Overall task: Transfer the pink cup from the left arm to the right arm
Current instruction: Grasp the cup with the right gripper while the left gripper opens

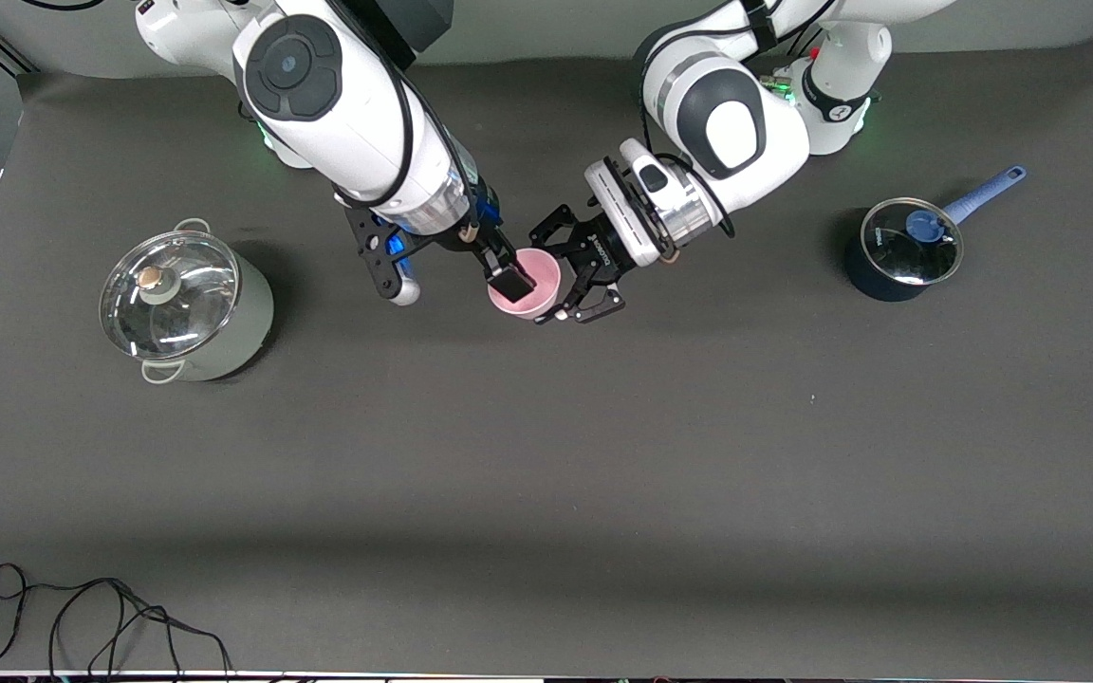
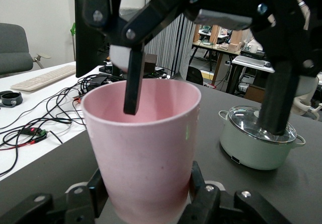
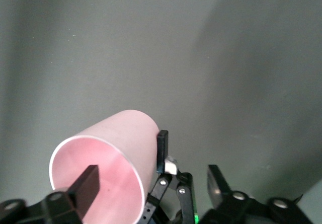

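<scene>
Dark grey matting covers the table (image 1: 546, 455), with a pale green lidded pot (image 1: 188, 308) toward the right arm's end and a dark blue saucepan (image 1: 902, 249) toward the left arm's end. Between them, in the air over the mat, the pink cup (image 1: 527, 286) sits clamped by its base in the left gripper (image 1: 577, 273). The right gripper (image 1: 507, 275) straddles the cup's rim, one finger (image 3: 86, 184) inside and one (image 3: 162, 150) outside, not pinched tight onto the wall.
</scene>
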`<act>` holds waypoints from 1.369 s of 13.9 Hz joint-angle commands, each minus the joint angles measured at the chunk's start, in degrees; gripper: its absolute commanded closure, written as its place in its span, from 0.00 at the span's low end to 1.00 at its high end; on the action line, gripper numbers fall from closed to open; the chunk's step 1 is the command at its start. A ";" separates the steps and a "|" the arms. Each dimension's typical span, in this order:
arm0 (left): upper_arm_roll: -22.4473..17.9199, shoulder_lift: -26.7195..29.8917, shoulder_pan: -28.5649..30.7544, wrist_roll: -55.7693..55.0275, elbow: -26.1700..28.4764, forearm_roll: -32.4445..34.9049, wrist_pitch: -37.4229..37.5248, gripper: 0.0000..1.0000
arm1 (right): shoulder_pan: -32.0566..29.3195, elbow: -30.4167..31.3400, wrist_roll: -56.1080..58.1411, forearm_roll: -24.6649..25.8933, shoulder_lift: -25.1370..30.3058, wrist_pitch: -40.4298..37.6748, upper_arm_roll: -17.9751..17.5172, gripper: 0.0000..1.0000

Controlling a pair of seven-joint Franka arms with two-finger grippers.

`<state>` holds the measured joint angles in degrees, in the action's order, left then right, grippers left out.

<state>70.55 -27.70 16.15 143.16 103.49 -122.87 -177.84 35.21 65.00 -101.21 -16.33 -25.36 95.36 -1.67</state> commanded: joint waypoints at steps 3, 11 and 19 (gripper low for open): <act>-0.77 0.90 -1.12 -0.42 -0.75 -1.14 -1.11 0.76 | 0.56 -3.04 -0.74 1.03 -1.27 0.36 0.61 1.00; -1.29 0.98 -1.12 -0.33 -0.75 -1.05 -1.02 0.62 | 0.12 -3.30 -0.48 1.03 -0.92 0.36 0.87 1.00; -1.56 0.11 -1.12 -0.95 -0.66 -0.96 -5.22 0.01 | -1.19 -3.22 8.28 1.39 -0.48 -0.70 1.67 1.00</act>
<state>69.69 -27.79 16.00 142.85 102.99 -122.97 -180.11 34.63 62.91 -97.17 -15.79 -25.68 95.47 -0.16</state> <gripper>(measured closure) 0.013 0.952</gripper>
